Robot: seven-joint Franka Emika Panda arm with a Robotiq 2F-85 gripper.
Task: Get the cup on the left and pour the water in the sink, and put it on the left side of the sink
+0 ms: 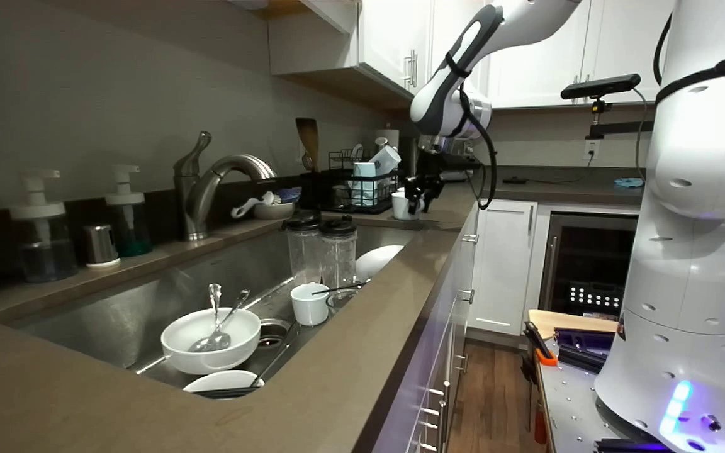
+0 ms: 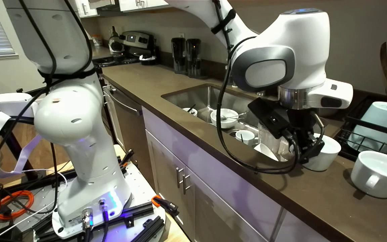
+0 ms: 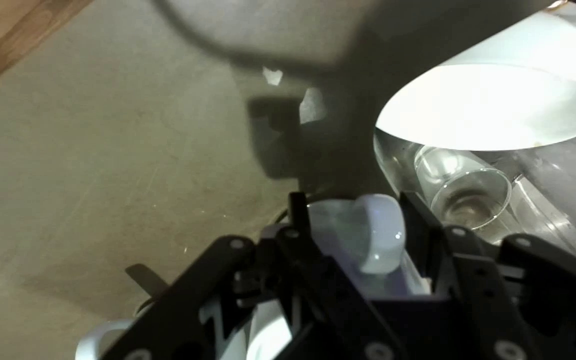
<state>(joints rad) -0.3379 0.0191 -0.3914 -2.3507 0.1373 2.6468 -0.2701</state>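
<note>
In a kitchen, a long, grey-brown, stone-like surface [image 1: 79, 402] stretches away, and a white jointed robot arm [image 2: 301, 53] reaches over it. Let into the surface is a rectangular brushed-steel sink [image 1: 104, 333], in which sits a round white bowl [image 1: 211, 360]. Past the sink's end stands a black wire dish rack [image 2: 375, 125]. Near the rack is an upright white ceramic mug [image 2: 380, 174].

Between that mug and the sink is the task's thing — so I judge, as the left one of the pair — a round white ceramic cup [image 2: 329, 153], upright on the surface. A black two-fingered pincer [image 3: 353, 212] sits low at it, spread apart: the cup's curved white handle [image 3: 380, 235] lies between its two sides, with a gap showing on one, so it does not appear gripped.

The task seems barely begun, with only the approach made. Left to do are closing on the handle, lifting, pouring over the sink, and setting the cup down at the sink's left, probably the end away from the rack. Whether the cup holds water cannot be seen.
</note>
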